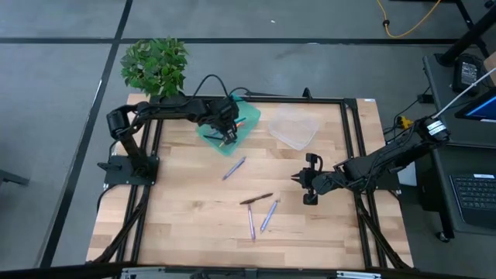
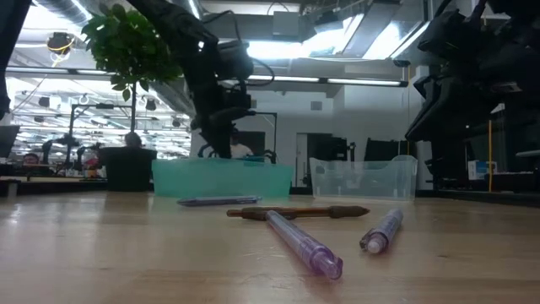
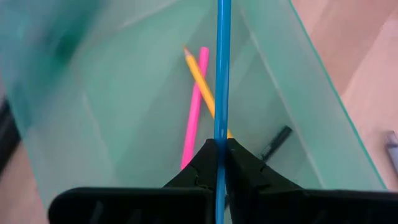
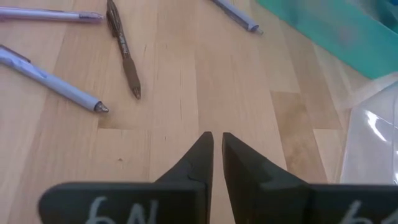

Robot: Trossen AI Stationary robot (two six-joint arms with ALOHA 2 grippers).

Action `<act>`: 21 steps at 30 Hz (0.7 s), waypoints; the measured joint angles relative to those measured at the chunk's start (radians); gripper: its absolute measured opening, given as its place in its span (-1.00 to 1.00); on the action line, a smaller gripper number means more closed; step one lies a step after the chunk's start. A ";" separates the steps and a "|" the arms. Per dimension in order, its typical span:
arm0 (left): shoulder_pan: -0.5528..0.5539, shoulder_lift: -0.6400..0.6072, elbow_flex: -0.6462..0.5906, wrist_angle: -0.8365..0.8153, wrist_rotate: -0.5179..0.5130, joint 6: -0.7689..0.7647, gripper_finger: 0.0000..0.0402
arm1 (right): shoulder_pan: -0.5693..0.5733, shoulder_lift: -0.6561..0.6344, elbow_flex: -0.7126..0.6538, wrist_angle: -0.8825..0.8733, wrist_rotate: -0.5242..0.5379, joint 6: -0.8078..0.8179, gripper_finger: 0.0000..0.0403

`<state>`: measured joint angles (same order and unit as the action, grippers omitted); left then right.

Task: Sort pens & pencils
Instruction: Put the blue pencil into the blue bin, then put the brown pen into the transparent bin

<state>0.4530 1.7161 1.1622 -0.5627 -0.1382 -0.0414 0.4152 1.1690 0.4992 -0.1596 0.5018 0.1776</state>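
Note:
My left gripper (image 3: 220, 146) hovers over the teal tray (image 1: 249, 116) at the table's far side and is shut on a slim blue pencil (image 3: 221, 62). On the tray floor (image 3: 124, 93) lie a pink pencil (image 3: 194, 112), a yellow pencil (image 3: 202, 84) and a short black piece (image 3: 277, 142). On the wood lie three lavender pens (image 1: 234, 167) (image 1: 251, 222) (image 1: 270, 215) and a brown stick (image 1: 256, 199). My right gripper (image 4: 217, 140) (image 1: 304, 180) is shut and empty, right of these pens. My left gripper pinches the blue pencil's shaft (image 3: 221, 134) between its two fingers. The pencil runs lengthwise between them and sticks out well past the fingertips, over the inside of the teal tray. Its far end leaves the wrist view, so I cannot tell whether it touches the tray.
A clear plastic container (image 1: 294, 128) stands right of the teal tray. A potted plant (image 1: 155, 66) sits beyond the table's far left corner. Bare wood lies between the tray and the loose pens, and along the near edge.

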 joint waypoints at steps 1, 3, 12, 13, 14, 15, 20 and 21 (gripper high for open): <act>0.001 0.000 0.000 -0.003 0.008 0.000 -0.95 | 0.000 0.000 0.000 0.000 0.000 0.000 -0.82; 0.004 0.000 0.000 -0.010 0.023 0.000 -0.95 | 0.000 0.000 0.000 0.000 -0.001 0.000 -0.82; 0.005 0.000 0.000 -0.031 0.014 0.000 -0.83 | 0.000 0.000 0.000 0.000 -0.001 0.000 -0.82; 0.005 0.000 0.000 -0.031 0.000 0.001 -0.80 | 0.000 0.000 0.000 0.000 -0.001 0.000 -0.82; 0.005 0.000 0.000 -0.031 -0.016 0.001 -0.77 | 0.000 0.000 0.000 0.000 -0.001 0.000 -0.82; 0.005 0.000 0.000 -0.030 -0.030 0.001 -0.75 | 0.000 0.000 0.000 0.000 -0.001 0.000 -0.82; 0.005 0.000 0.000 -0.028 -0.035 0.036 -0.67 | 0.000 0.000 0.000 0.000 -0.001 0.001 -0.82; 0.002 0.000 0.000 -0.028 -0.035 0.053 -0.67 | 0.000 0.000 0.000 0.000 -0.001 0.001 -0.82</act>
<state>0.4555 1.7164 1.1625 -0.5911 -0.1732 0.0114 0.4152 1.1690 0.4992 -0.1596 0.5007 0.1783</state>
